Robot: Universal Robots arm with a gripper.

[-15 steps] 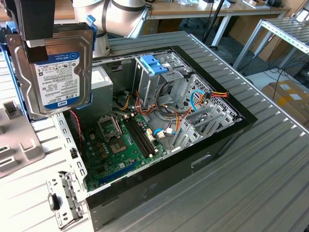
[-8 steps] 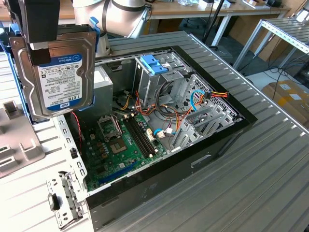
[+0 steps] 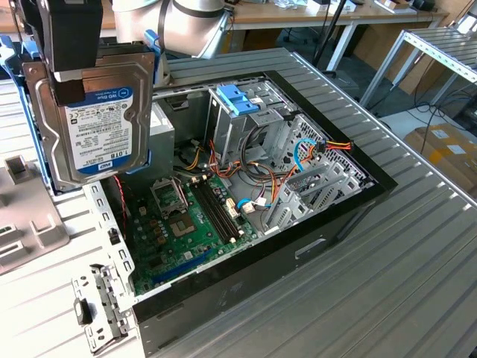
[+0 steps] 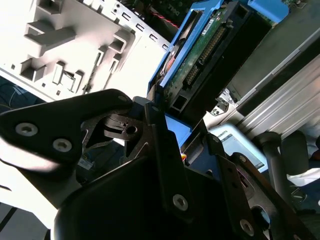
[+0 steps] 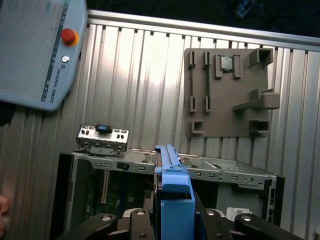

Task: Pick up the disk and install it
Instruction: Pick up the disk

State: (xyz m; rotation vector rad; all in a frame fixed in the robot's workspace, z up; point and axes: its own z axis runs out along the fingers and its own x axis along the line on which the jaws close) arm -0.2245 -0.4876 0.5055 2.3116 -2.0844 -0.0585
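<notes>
The disk (image 3: 97, 123), a grey metal drive with a white-and-blue label and blue side rails, hangs upright in the air at the exterior view's left, above the near-left corner of the open computer case (image 3: 298, 250). My gripper (image 3: 71, 86) is shut on its upper edge, its black fingers clamping the drive from both sides. In the second wrist view the disk (image 4: 200, 65) sticks out beyond the gripper (image 4: 182, 137), connector end showing. In the first wrist view its blue rail (image 5: 172, 195) stands between the fingers (image 5: 135, 225), over the case (image 5: 225, 170).
Inside the case are a green motherboard (image 3: 190, 224), loose cables and a metal drive cage with a light-blue bracket (image 3: 238, 101). A grey fixture plate (image 5: 225, 95) lies beside the case. A teach pendant (image 5: 35, 50) and a small metal bracket (image 3: 97, 313) rest on the ribbed table (image 3: 387, 298).
</notes>
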